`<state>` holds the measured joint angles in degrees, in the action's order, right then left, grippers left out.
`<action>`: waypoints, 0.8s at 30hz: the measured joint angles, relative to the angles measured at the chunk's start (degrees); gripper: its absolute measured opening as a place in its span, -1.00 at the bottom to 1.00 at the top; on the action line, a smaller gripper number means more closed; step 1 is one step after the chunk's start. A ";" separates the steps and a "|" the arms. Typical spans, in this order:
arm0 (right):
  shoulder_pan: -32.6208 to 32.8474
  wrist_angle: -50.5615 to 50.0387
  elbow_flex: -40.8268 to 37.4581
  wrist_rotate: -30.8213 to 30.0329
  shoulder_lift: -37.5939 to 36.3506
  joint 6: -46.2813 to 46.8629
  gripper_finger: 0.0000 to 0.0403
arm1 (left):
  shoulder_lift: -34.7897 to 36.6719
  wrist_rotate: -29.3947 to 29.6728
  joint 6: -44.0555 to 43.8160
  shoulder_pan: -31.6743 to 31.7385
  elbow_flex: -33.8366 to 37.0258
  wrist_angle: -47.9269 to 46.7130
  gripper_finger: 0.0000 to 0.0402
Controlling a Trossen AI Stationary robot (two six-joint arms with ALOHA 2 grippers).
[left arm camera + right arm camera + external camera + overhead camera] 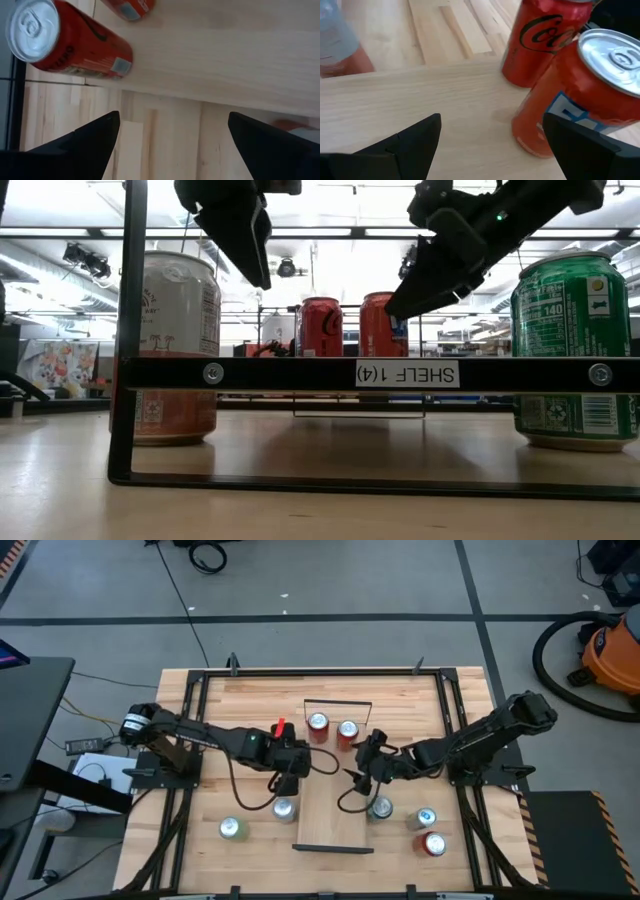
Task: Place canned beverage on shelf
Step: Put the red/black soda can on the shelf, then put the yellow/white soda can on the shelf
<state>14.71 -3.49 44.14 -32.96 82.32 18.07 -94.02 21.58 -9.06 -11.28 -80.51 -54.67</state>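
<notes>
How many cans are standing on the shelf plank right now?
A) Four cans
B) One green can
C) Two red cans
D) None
C: in the high view, two red cans stand side by side at one end of the shelf; the other cans sit off it on the table.

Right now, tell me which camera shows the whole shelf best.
The high view: the shelf shows end to end, both black rails visible. The low view sees the shelf only at a flat angle, past its near rail and label; both wrist views show just patches of its plank under the red cans.
</notes>
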 joint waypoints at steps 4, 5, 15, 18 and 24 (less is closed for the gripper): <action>-0.63 -0.50 0.00 -0.43 0.05 0.39 0.79 | 0.00 0.00 -0.82 -0.25 0.00 -0.73 0.92; -0.80 -0.53 0.00 -0.53 0.05 0.34 0.79 | 0.00 0.00 -0.84 -0.25 0.00 -0.86 0.92; -2.64 -3.13 0.00 -3.64 0.05 1.23 0.79 | 0.00 0.01 -1.98 -0.20 0.00 -0.94 0.92; -2.80 -5.02 0.01 -3.58 -0.03 1.93 0.79 | 0.00 -0.01 -3.36 -0.20 0.00 -0.96 0.92; -1.68 -11.11 0.00 -2.43 -4.55 2.89 0.79 | 0.00 -4.29 -3.97 -0.20 0.00 -1.20 0.92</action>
<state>13.03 -14.60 44.14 -35.39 77.76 20.96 -94.02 17.29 -13.03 -11.49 -80.51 -55.87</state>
